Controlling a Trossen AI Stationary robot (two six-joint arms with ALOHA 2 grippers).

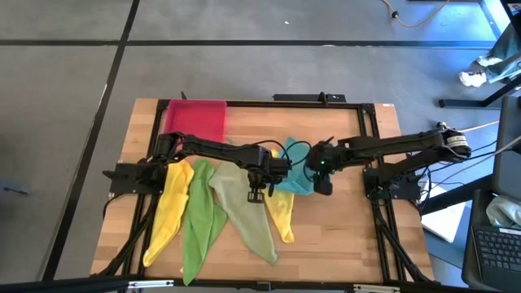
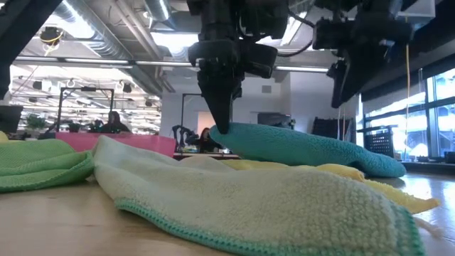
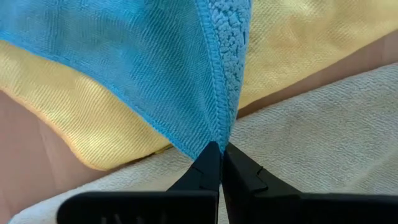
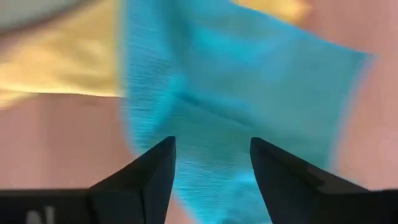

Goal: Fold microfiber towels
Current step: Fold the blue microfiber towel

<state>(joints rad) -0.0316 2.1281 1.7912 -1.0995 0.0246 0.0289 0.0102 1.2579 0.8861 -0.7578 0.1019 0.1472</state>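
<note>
Closest to my low camera lies the pale olive-green microfiber towel (image 2: 249, 203), spread across the wooden desk (image 1: 342, 236) with its teal-stitched edge toward the lens. Behind it a yellow microfiber towel (image 2: 341, 174) peeks out, and on top of that rests the teal microfiber towel (image 2: 306, 148).

My left tool (image 3: 219, 163) has its fingers pressed together, clamped on a corner of the teal towel; from the wrist I see the hemmed edge pinched right at the tips. My right tool (image 4: 211, 165) hangs over the same teal cloth with its fingers standing apart, and nothing between them that I can call held.

From above, the rigid pink-red rectangular tray (image 1: 195, 118) sits at the far left of the desk; I see nothing lying in it. Beside the left arm, a second yellow microfiber towel (image 1: 167, 212) and the bright green microfiber towel (image 1: 199, 220) lie stretched in long strips toward the near edge.

Much of the teal towel is hidden under both arms in the overhead view. The right wrist picture is smeared, so the cloth's folds there are hard to read. Seated people far behind the desk are only dim shapes.
</note>
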